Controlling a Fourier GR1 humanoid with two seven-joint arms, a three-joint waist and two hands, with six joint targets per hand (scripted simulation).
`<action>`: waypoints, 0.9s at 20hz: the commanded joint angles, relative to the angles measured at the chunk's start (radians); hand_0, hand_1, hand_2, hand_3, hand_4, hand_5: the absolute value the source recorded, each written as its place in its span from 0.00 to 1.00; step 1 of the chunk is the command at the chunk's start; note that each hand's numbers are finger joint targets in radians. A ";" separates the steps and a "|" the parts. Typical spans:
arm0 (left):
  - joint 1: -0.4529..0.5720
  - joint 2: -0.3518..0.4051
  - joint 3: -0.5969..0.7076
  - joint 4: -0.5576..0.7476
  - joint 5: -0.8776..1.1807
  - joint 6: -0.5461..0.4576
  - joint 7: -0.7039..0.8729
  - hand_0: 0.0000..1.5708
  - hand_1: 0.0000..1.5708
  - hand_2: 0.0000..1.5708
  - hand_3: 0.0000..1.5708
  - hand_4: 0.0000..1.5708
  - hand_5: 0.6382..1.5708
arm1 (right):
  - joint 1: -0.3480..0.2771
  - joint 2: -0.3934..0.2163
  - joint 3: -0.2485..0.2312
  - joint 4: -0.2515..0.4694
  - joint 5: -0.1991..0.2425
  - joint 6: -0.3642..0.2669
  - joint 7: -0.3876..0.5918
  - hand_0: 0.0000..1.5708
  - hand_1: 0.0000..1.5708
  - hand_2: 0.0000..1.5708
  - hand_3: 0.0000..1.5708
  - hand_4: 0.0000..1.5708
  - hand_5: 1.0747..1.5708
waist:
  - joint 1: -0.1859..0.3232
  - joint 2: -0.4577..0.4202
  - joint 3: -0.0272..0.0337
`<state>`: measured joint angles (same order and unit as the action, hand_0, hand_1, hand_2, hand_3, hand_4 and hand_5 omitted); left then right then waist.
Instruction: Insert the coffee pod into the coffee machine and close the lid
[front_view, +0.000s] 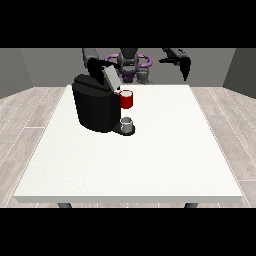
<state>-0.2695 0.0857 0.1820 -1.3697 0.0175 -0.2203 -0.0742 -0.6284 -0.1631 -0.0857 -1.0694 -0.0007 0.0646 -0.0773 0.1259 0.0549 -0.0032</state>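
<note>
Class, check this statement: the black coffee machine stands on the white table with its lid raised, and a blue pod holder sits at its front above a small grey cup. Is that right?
Not quite. The front view shows the pod holder is red, not blue. The rest holds: the black coffee machine stands on the white table with its lid raised, and the holder sits above the small grey cup.

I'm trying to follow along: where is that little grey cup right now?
In the front view the grey cup stands at about the table's middle, on the coffee machine's base, directly beneath its red pod holder.
</note>
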 joint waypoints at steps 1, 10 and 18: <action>0.008 0.031 0.008 -0.025 0.042 -0.038 0.038 0.00 0.00 0.00 0.00 0.00 1.00 | -0.018 0.022 0.014 0.051 0.027 -0.019 -0.008 0.00 0.00 0.00 0.00 0.00 1.00 | 0.029 0.007 0.0032; 0.029 -0.004 -0.027 -0.009 -0.004 0.044 0.033 0.00 0.00 0.00 0.00 0.00 1.00 | -0.072 0.058 0.048 0.059 0.050 -0.014 0.046 0.00 0.00 0.00 0.00 0.07 1.00 | 0.013 -0.024 0.0032; 0.011 0.039 -0.002 0.034 0.006 0.027 -0.055 0.00 0.00 0.00 0.00 0.09 1.00 | -0.145 0.050 0.079 0.085 0.143 -0.046 -0.028 0.00 0.00 0.00 0.00 0.08 1.00 | 0.025 0.041 0.0031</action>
<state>-0.2657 0.1224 0.1852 -1.3326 0.0294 -0.1994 -0.1116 -0.7571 -0.1096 -0.0192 -1.0061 0.1022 0.0307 -0.0687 0.1390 0.0814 -0.0006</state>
